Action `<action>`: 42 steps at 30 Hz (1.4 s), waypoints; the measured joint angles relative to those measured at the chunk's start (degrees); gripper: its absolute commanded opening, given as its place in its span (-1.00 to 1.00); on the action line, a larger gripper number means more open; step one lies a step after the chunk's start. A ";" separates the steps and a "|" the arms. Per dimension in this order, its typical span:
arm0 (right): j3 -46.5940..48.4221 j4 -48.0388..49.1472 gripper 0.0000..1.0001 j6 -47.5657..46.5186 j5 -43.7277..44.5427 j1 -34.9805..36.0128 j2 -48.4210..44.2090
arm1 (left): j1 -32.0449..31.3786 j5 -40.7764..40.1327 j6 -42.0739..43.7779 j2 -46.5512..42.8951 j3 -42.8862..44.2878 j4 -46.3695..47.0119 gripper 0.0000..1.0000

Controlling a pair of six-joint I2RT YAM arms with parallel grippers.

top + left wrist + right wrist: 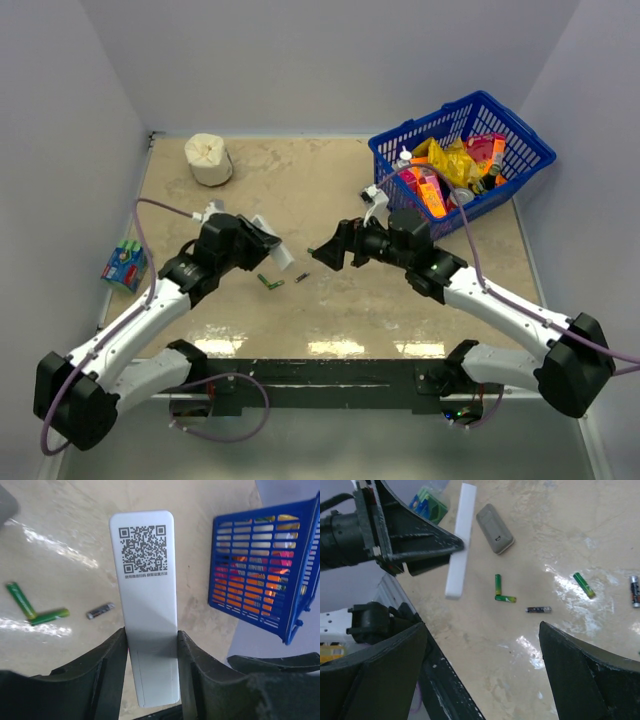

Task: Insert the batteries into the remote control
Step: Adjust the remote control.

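My left gripper [268,243] is shut on the white remote control [278,252] and holds it above the table. In the left wrist view the remote [147,580] stands between my fingers, QR-code side towards the camera, and the gripper [151,632] clamps its lower half. Loose batteries lie below it: two green ones [20,600] [50,616] touching in a V and a dark one [100,610]. My right gripper [322,252] is open and empty, facing the remote [460,540]. The right wrist view also shows another green battery [583,585] and a dark one [634,591].
A grey rounded flat piece [495,528] lies on the table beyond the batteries. A shrink-wrapped green cell pack [125,265] sits at the left edge. A blue basket [490,205] of packets stands at the back right, and a white roll [208,158] at the back left.
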 measured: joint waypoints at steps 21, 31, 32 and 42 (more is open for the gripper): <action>-4.20 7.23 -0.01 9.03 15.39 6.34 0.28 | -17.00 -7.26 -7.02 13.90 11.58 10.58 -1.00; -4.68 8.17 -1.00 10.12 16.15 6.34 -1.73 | -18.47 -7.52 -5.42 13.53 11.34 12.76 0.22; -4.68 8.15 -1.00 10.19 16.22 6.34 -2.16 | -18.51 -7.63 -4.68 12.96 10.99 13.55 0.42; -4.59 5.16 -1.00 8.85 15.74 6.34 -10.84 | -13.60 -6.08 11.91 -4.50 3.37 26.51 0.93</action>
